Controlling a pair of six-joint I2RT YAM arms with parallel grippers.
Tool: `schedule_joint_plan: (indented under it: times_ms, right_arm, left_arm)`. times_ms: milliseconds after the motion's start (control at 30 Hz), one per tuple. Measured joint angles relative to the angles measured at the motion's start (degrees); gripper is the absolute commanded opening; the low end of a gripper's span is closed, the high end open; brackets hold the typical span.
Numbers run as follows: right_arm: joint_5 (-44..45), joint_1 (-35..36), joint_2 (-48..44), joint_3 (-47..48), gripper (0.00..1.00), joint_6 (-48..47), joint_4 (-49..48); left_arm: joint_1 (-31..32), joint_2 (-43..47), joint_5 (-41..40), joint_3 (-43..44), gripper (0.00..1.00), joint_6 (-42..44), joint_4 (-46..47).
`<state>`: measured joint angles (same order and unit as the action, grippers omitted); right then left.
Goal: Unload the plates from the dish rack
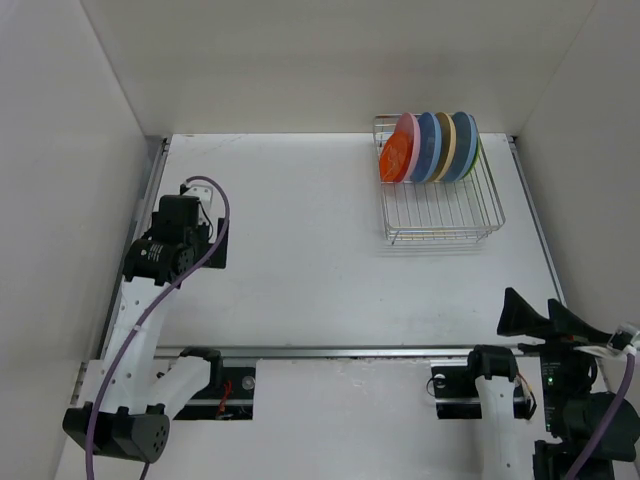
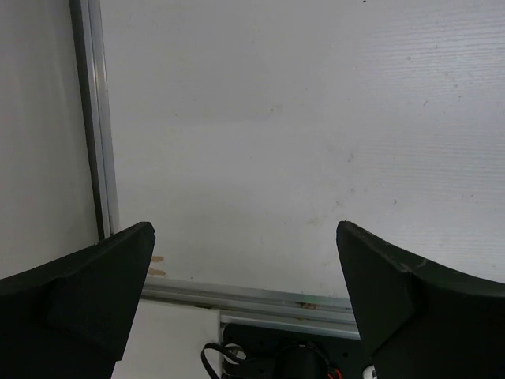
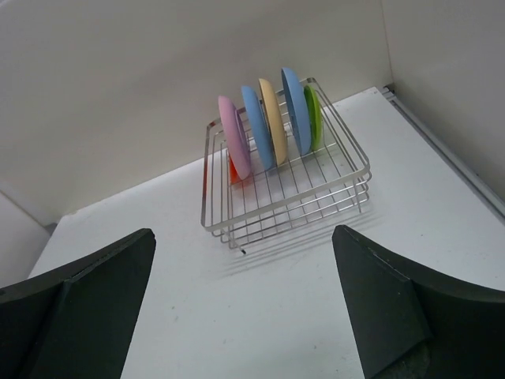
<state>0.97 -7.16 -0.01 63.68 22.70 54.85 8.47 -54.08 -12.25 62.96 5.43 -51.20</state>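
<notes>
Dish rack (image 1: 445, 215) of silver wire sits at the far right of the white table (image 1: 320, 250). Six plates (image 1: 432, 148) stand upright in its far end: orange, pink, blue, tan, blue, green. Left gripper (image 2: 245, 237) hangs by the left edge and right gripper (image 3: 245, 241) at the near right. Both have their jaws spread wide and hold nothing.

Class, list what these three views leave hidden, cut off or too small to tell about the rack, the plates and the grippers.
- Right wrist view: orange plate mostly hidden behind the pink plate; green plate partly behind a blue plate.
- Top view: dish rack dividers too small to make out.
- Left wrist view: left gripper fingers cut by the bottom edge; rack out of frame.
</notes>
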Motion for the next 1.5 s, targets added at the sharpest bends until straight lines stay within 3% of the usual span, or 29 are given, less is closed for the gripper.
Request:
schedule_joint_plan:
  times_ms: [233,400,533,700,800,933,1100,1333,1500]
  right_arm:
    - [-3.4,0.0,0.4,0.0,1.0,-0.7,-0.2]
    - [-8.0,0.0,6.0,0.1,1.0,-1.3,-3.7]
    - [-11.4,0.0,16.5,0.0,0.93,-1.5,-9.7]
    - [-16.1,0.0,33.7,0.1,0.73,-0.7,-19.5]
    - [-17.2,1.7,45.8,2.3,0.67,-0.1,-24.0]
    - [-12.9,9.2,62.9,11.1,0.67,-1.3,-25.7]
    - [-0.1,18.0,82.1,27.6,0.67,-3.1,-25.5]
    - [12.0,18.1,99.2,42.8,0.63,-4.6,-25.7]
    - [14.2,18.8,106.0,45.7,0.58,-5.6,-25.7]
  left_arm:
    - [-0.2,0.0,-0.1,0.0,1.0,-2.9,0.4]
    - [-0.2,-0.6,-0.2,0.5,1.0,-4.3,0.2]
    - [-0.4,-1.9,-0.2,0.8,1.0,-4.1,0.2]
    - [-0.7,-4.8,0.3,0.8,1.0,-3.6,0.2]
    - [-0.7,-7.4,0.4,1.1,1.0,-3.2,0.0]
    - [-0.7,-11.8,0.0,3.8,1.0,-2.9,-0.5]
    - [-0.7,-17.6,-0.3,10.2,1.0,-2.8,-1.4]
    - [-0.7,-22.2,-0.4,13.0,1.0,-2.4,-1.9]
    - [-0.7,-24.0,-0.5,13.0,1.0,-2.1,-2.3]
